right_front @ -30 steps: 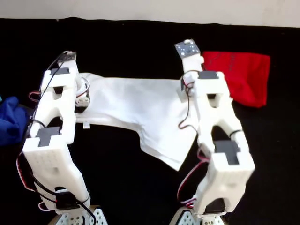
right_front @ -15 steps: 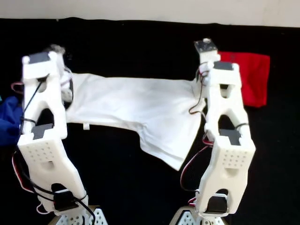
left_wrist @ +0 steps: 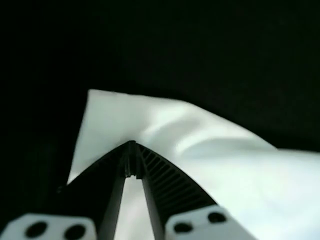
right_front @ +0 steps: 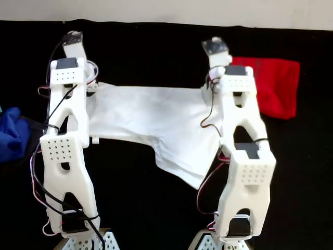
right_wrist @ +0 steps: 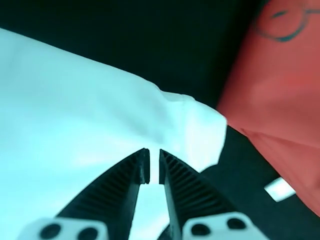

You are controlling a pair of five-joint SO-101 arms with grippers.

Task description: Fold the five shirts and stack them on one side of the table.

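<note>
Item: white shirt (right_front: pixel 151 114), one of five, lying spread and unfolded on the black table (right_front: pixel 135 208), with one loose flap trailing toward the arm bases. Material: thin, limp cloth; judged light, with no stiffness of its own, so it will sag, crease and drag on the table instead of keeping a shape. Not fragile, and likely to grip well between ribbed fingers. Best hold, by judgement: a pinch of one or two layers at the corners or along the hem, at two points well apart, so that the edge stays taut when lifted and the fold lands straight. A hold in the middle would only bunch it. Left gripper (left_wrist: pixel 131 146): at the white shirt's left far corner, fingers closed to a point, holding nothing. Right gripper (right_wrist: pixel 150 165): at the white shirt's right far corner, fingers drawn to a thin slit with white showing in it, likewise holding nothing. Red shirt (right_front: pixel 276 88): just beside the white shirt's right end, a compact folded block. Blue shirt (right_front: pixel 10 133): off the white shirt's left end, apart from it, crumpled.
</note>
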